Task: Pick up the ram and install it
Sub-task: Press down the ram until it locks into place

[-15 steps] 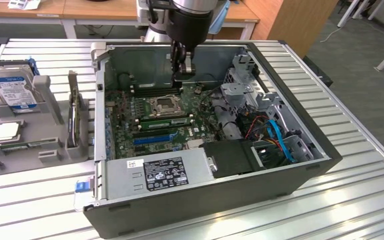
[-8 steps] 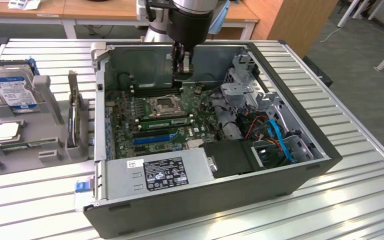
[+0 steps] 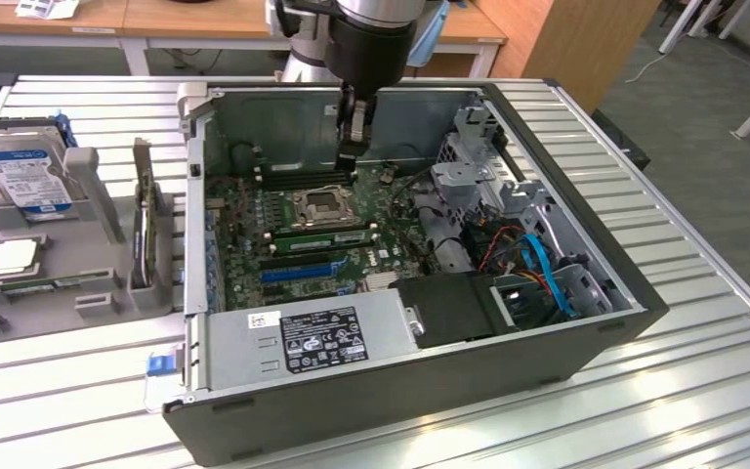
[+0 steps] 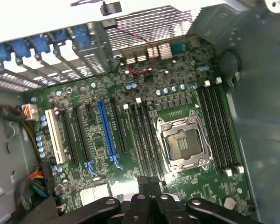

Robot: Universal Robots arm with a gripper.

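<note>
Exterior view: the gripper point(image 3: 353, 164) hangs inside the open computer case point(image 3: 616, 293), its fingers together and nothing visible between them, tip above the far memory slots beside the CPU socket point(image 3: 323, 203). The ram point(image 3: 313, 241), a green stick, lies along a slot on the nearer side of the socket and apart from the gripper; whether it is fully seated I cannot tell. On the exterior view's left, a grey holder carries the hard drive point(image 3: 23, 171) and the CPU chip point(image 3: 13, 256).

Wrist view: the closed fingers sit over the motherboard near the slot ends. This view also shows the blue expansion slot point(image 4: 106, 133) and rear port brackets.
</note>
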